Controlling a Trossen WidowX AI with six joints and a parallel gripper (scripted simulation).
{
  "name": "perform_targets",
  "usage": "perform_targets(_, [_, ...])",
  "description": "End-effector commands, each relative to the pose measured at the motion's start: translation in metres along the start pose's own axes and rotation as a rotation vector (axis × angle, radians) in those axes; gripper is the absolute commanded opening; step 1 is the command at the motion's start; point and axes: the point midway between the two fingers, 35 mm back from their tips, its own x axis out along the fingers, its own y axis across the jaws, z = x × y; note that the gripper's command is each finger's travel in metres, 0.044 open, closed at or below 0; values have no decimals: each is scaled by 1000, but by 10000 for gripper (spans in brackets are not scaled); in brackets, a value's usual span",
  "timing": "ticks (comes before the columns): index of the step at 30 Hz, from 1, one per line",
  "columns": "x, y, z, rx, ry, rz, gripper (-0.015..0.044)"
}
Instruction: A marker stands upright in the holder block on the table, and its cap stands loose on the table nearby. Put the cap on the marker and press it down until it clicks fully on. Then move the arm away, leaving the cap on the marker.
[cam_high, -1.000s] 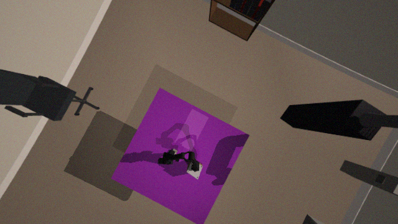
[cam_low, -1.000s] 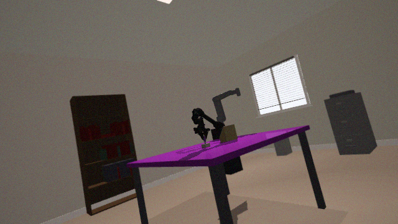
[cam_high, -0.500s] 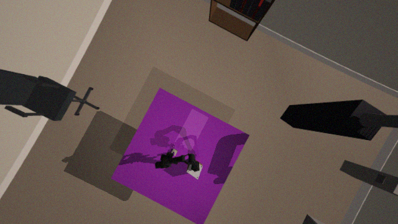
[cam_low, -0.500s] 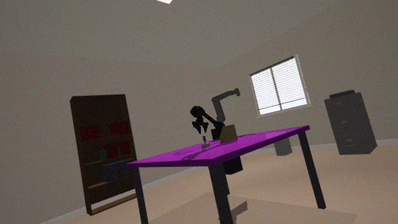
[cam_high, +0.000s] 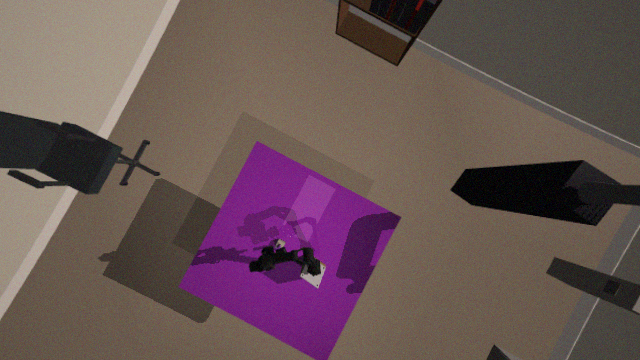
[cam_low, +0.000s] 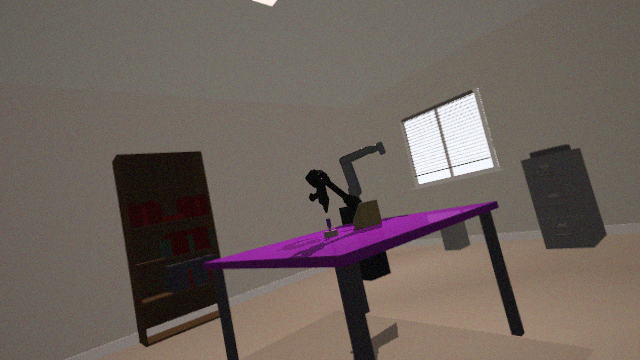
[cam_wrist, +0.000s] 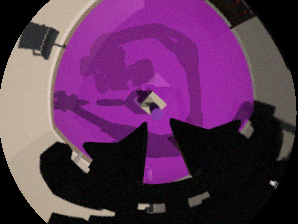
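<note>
The pale holder block (cam_high: 280, 244) (cam_low: 331, 234) (cam_wrist: 160, 101) sits on the purple table (cam_high: 260, 165) (cam_low: 425, 220). The marker stands upright in it with the purple cap (cam_low: 328, 221) (cam_wrist: 156, 114) at its top end; how far down the cap sits cannot be told. My gripper (cam_low: 327, 210) (cam_wrist: 158, 122) is above the cap, pointing down, with a small gap between fingertips and cap in the exterior view. The fingers are partly open with nothing between them; table shows through in the wrist view. In the top view the arm hides the fingertips.
A tan block (cam_low: 367, 215) stands by the arm's base. A grey arm-like shape (cam_low: 351, 175) rises behind my arm. A bookshelf (cam_high: 375, 37) (cam_low: 167, 200) and a filing cabinet (cam_low: 562, 200) stand away from the table.
</note>
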Motion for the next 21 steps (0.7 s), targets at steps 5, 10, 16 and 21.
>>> perform_targets(5, [5, -2, -1, -698, -2, 0, 0])
perform_targets(10, [5, -2, -1, -698, -2, 0, 0])
perform_targets(16, [5, -2, -1, -698, -2, 0, 0])
perform_targets(21, [10, -2, 0, -698, -3, 0, 0])
